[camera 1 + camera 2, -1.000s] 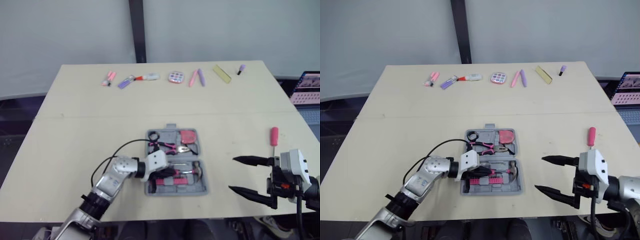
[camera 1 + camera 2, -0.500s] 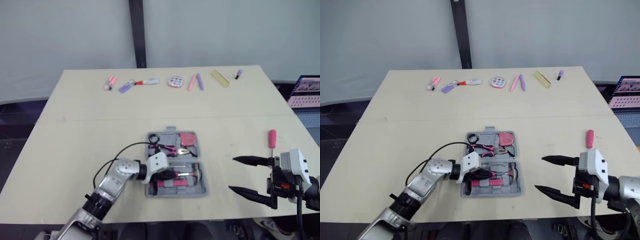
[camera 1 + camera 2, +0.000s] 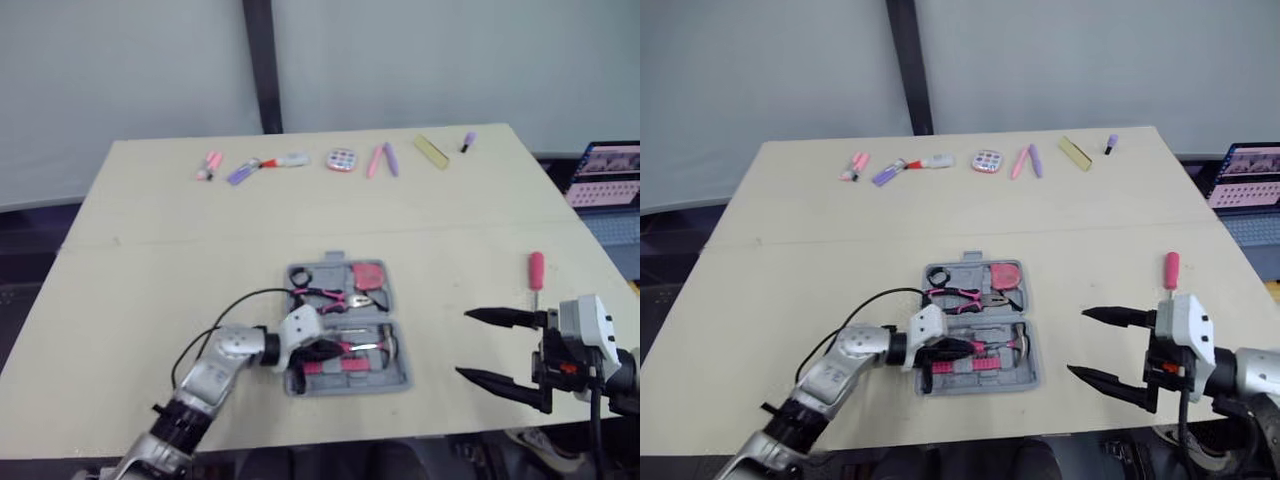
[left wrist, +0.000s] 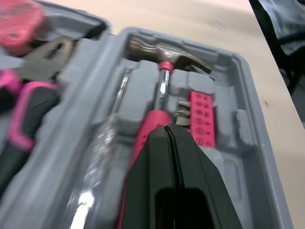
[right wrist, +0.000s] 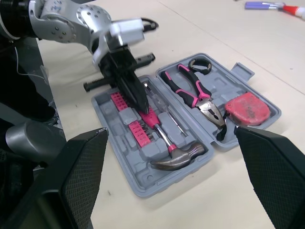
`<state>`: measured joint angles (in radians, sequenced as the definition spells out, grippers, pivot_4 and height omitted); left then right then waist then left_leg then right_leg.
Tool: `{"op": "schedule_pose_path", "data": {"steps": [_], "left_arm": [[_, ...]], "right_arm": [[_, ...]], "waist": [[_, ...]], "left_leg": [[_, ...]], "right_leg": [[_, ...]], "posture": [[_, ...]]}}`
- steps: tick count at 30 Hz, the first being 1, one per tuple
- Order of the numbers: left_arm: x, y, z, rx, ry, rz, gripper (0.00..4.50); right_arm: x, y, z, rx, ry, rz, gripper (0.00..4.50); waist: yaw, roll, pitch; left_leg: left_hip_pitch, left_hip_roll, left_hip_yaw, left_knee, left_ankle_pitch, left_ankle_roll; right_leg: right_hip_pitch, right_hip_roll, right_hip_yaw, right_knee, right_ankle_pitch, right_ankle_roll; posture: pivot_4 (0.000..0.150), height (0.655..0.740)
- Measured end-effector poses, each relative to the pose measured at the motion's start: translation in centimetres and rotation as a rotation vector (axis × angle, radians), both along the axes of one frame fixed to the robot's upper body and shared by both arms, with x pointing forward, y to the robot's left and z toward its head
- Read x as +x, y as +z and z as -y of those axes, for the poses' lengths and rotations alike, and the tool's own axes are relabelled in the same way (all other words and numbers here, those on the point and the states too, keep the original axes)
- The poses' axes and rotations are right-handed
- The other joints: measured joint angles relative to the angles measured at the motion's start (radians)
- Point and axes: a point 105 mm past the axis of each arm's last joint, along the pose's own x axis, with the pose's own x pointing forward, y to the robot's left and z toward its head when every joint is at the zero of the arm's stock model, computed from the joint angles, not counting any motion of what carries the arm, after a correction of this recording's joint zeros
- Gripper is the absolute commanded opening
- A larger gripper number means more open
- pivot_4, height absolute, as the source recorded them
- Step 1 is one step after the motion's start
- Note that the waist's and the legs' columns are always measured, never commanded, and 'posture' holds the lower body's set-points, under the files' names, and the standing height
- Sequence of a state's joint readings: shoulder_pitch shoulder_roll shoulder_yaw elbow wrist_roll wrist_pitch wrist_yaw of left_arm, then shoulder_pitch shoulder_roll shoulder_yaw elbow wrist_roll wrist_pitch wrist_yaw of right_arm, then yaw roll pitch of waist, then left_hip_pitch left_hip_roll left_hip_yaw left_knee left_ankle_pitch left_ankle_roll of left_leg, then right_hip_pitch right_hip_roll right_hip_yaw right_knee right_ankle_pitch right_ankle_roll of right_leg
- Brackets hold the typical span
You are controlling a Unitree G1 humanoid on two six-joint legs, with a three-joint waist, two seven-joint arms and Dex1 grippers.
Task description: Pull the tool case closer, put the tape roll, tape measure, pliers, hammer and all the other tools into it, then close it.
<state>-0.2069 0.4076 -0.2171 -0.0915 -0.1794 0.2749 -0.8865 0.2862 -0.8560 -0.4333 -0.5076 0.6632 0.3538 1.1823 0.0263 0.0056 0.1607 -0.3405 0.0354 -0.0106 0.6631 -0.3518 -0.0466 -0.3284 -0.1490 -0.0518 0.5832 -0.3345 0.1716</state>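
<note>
The grey tool case [image 3: 398,374] lies open in the middle of the table. Its far half holds the black tape roll [image 5: 198,65], pink-handled pliers [image 5: 193,93] and red tape measure [image 5: 245,109]. In the near half lie the hammer [image 5: 177,155] and a pink bit holder [image 4: 201,119]. My left gripper [image 4: 166,131] is shut, its tip resting on the hammer's pink handle [image 4: 151,125]. My right gripper [image 3: 463,344] hovers open to the right of the case, holding nothing. A pink screwdriver [image 3: 535,272] lies on the table beyond it.
Several small pens, markers and a round item [image 3: 341,159] line the table's far edge. A laptop [image 3: 603,176] stands off the table at the right. The table's near edge runs just below the case.
The camera has shifted a little. My left gripper stays in the case's near half on the hammer handle, and my right gripper holds still and open.
</note>
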Motion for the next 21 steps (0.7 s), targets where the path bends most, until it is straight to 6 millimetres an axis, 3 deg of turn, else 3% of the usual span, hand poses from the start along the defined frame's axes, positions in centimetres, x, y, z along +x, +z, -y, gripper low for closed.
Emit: {"op": "schedule_pose_path", "data": {"steps": [3, 6, 9, 12, 17, 21], "left_arm": [[-0.3, 4.3, -1.6, -0.076, 0.028, 0.132, 0.03], [-1.4, 5.0, -3.6, -0.1, 0.072, 0.138, 0.03], [-3.5, 4.3, -5.8, -0.082, 0.124, 0.093, 0.87], [-5.6, 4.0, -7.4, -0.072, 0.164, 0.07, 2.43], [-9.2, 2.8, -10.0, -0.027, 0.23, 0.019, 4.45], [-10.5, 2.9, -11.6, 0.011, 0.264, 0.066, 4.45]], "right_arm": [[0.2, -0.3, -0.4, 0.008, 0.009, -0.003, 4.5], [0.3, -0.5, -0.6, 0.014, 0.004, -0.003, 4.5], [0.1, -1.2, -0.9, 0.03, 0.002, -0.022, 4.5], [-0.1, -1.7, -1.1, 0.04, 0.0, -0.034, 4.5], [-0.2, -1.9, -1.1, 0.044, 0.0, -0.034, 4.5], [-0.3, -2.0, -1.4, 0.048, 0.017, -0.03, 4.5]], "waist": [[0.0, 0.001, 0.003], [-0.001, 0.002, 0.005], [-0.002, 0.0, 0.008], [-0.003, -0.001, 0.011], [-0.003, -0.001, 0.011], [0.001, -0.001, 0.011]], "left_leg": [[-0.003, 0.0, 0.0, 0.001, 0.0, 0.0], [-0.003, 0.0, 0.0, 0.0, 0.0, 0.0], [-0.003, 0.0, 0.0, 0.0, 0.0, 0.0], [-0.003, 0.0, 0.0, 0.001, 0.0, 0.0], [-0.003, 0.0, 0.001, -0.001, -0.001, -0.001], [-0.011, 0.0, 0.0, 0.003, -0.001, 0.0]], "right_leg": [[-0.001, 0.0, 0.0, -0.001, 0.0, 0.001], [-0.002, 0.0, -0.001, -0.001, 0.0, 0.001], [-0.002, 0.0, 0.0, -0.001, 0.0, 0.001], [-0.003, 0.0, 0.0, -0.004, 0.0, 0.001], [-0.005, 0.0, 0.0, -0.006, 0.0, -0.001], [-0.013, 0.0, 0.001, -0.001, 0.0, -0.002]], "posture": [[0.15, 0.74], [0.15, 0.74], [0.15, 0.74], [0.15, 0.74], [0.15, 0.74], [0.15, 0.74]]}}
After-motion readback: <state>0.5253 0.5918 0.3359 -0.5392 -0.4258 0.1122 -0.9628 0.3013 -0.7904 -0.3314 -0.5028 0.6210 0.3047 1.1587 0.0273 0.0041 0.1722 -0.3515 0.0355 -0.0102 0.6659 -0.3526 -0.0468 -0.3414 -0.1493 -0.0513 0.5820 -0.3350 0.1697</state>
